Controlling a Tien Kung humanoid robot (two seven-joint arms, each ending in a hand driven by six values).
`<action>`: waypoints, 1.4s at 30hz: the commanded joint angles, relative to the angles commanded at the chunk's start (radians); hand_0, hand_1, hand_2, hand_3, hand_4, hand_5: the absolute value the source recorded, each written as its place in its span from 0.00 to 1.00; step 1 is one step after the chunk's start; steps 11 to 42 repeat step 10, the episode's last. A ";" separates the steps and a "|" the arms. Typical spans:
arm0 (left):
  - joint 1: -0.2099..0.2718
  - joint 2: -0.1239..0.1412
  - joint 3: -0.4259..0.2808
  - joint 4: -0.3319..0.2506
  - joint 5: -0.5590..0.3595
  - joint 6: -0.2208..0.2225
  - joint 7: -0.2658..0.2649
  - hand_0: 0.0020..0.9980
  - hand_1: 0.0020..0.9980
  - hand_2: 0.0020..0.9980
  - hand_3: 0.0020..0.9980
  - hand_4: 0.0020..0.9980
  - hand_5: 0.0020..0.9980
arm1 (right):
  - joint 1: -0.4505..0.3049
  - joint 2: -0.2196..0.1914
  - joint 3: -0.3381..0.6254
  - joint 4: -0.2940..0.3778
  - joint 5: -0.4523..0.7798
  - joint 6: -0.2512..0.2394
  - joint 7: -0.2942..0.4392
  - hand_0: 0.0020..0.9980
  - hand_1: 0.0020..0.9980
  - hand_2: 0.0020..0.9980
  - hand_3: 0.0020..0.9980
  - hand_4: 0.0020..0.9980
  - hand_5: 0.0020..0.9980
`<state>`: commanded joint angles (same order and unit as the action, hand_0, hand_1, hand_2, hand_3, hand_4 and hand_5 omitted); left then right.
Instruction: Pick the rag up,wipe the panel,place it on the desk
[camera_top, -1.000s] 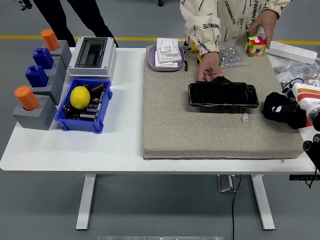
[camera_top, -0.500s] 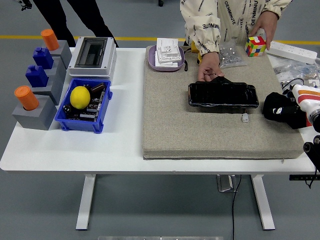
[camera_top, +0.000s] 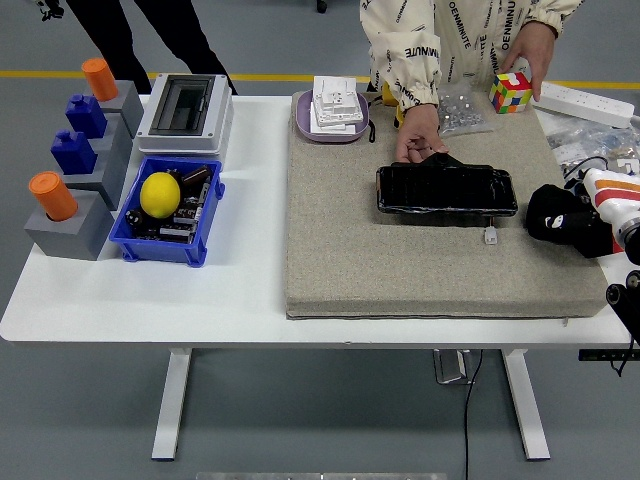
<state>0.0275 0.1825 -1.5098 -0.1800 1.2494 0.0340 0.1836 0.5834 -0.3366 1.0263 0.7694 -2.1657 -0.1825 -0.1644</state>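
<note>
While my right hand (camera_top: 570, 222) sits at the mat's right edge, the black rag looks bunched against its fingers, but I cannot tell whether they grip it. My left arm is out of view. I see the glossy black panel (camera_top: 446, 190) lying flat on the grey felt mat (camera_top: 400, 270), long axis left to right. A person's hand (camera_top: 420, 135) presses its far edge. White counter (camera_top: 240, 300), grey floor beyond.

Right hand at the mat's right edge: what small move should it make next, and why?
Probably ease the right hand left toward the black panel. It rests at the right edge of the mat, apart from the panel, while a person's hand touches the panel's far edge. The black rag lies bunched at the right hand.
</note>
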 joint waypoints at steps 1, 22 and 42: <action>0.000 0.000 0.000 0.000 0.000 0.000 0.000 0.64 0.69 0.74 0.57 0.60 0.47 | 0.001 0.000 0.001 0.000 0.000 0.000 0.000 0.58 0.58 0.65 0.66 1.00 0.51; -0.002 -0.001 -0.005 0.000 0.002 0.000 0.000 0.64 0.69 0.74 0.56 0.60 0.47 | 0.006 -0.001 0.003 0.001 -0.001 -0.001 0.000 0.58 0.58 0.65 0.65 1.00 0.51; -0.002 -0.001 -0.005 0.000 0.002 0.000 0.000 0.64 0.69 0.74 0.56 0.60 0.47 | 0.006 -0.001 0.003 0.001 -0.001 -0.001 0.000 0.58 0.58 0.65 0.65 1.00 0.51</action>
